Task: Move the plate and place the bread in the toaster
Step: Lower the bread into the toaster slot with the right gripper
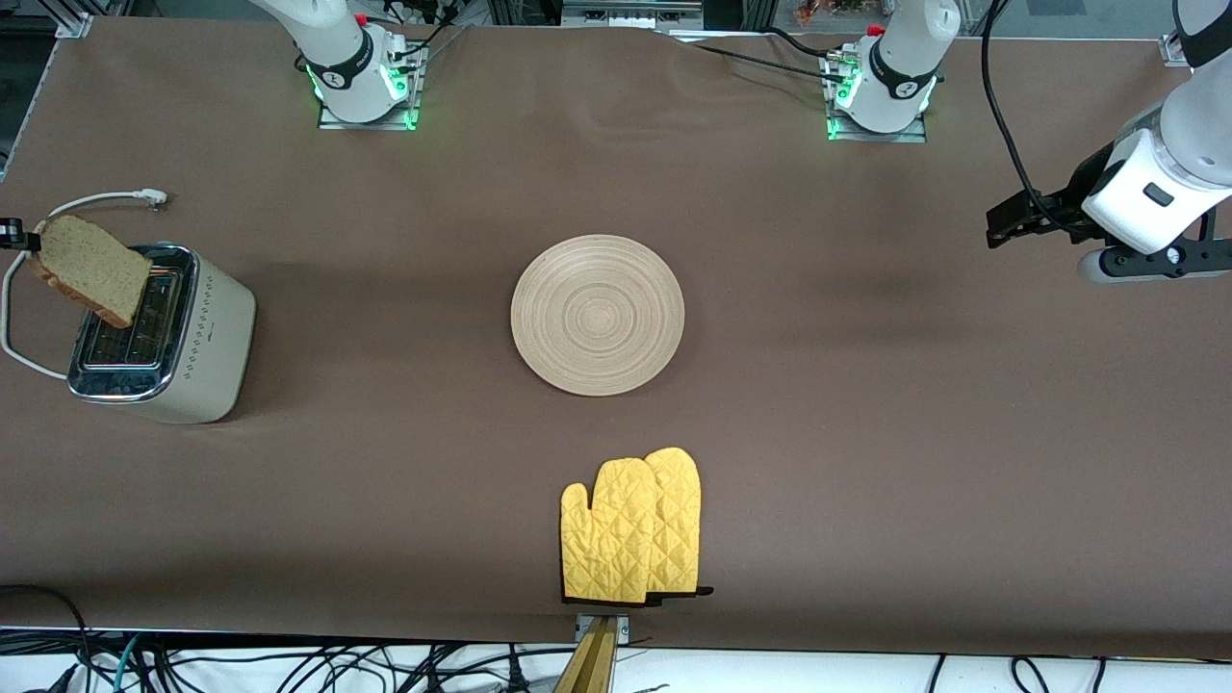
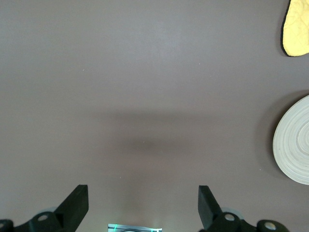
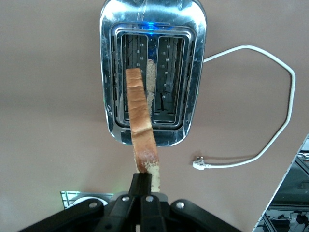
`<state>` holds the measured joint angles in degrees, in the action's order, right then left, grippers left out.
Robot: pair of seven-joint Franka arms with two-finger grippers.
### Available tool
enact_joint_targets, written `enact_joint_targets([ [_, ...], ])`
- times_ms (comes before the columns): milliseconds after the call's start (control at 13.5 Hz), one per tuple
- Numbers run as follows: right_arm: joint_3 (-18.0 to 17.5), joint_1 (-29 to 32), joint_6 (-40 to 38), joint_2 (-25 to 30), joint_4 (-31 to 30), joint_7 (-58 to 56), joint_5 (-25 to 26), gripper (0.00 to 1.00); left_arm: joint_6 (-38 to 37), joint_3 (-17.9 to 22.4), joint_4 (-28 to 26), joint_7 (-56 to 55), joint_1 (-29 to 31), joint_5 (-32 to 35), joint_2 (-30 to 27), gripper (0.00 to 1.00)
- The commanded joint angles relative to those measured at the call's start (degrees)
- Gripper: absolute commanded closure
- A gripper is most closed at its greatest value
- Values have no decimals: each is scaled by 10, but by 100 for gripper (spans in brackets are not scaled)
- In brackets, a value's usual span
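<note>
A: From the front, where was the bread [image 1: 91,268]?
B: Clamped by a corner in the right gripper [image 1: 21,238], hanging tilted over the toaster [image 1: 164,337] at the right arm's end of the table. The wooden plate [image 1: 597,315] lay mid-table, well apart from it, yellow oven mitts [image 1: 632,529] nearer the camera.

A: And the left gripper [image 1: 1003,223]?
B: Waiting over bare table at its own end, holding nothing.

A: The left wrist view?
B: Fingers [image 2: 77,202] spread wide over brown table [image 2: 145,96]; the plate's [image 2: 294,147] edge off to one side.

A: The right wrist view?
B: The right gripper [image 3: 144,186] pinched shut on the bread's [image 3: 140,121] crust, the slice edge-on above a slot of the toaster [image 3: 195,58], white cord [image 3: 270,96] beside it.
</note>
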<state>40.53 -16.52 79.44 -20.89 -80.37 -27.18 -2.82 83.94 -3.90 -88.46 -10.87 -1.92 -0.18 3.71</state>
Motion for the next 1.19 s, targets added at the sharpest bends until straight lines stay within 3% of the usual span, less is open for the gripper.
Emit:
enact_joint_targets([
  [0, -1, 3, 14, -6, -1, -10, 4, 100, -14, 0, 16, 1, -1, -11, 6, 0],
  [817, -4, 3, 61, -45, -3, -11, -14, 100, -16, 1, 16, 1, 0, -11, 6, 0],
  [1114, -5, -1, 70, -69, -3, -7, -52, 100, -16, 0, 15, 0, 0, -11, 6, 0],
])
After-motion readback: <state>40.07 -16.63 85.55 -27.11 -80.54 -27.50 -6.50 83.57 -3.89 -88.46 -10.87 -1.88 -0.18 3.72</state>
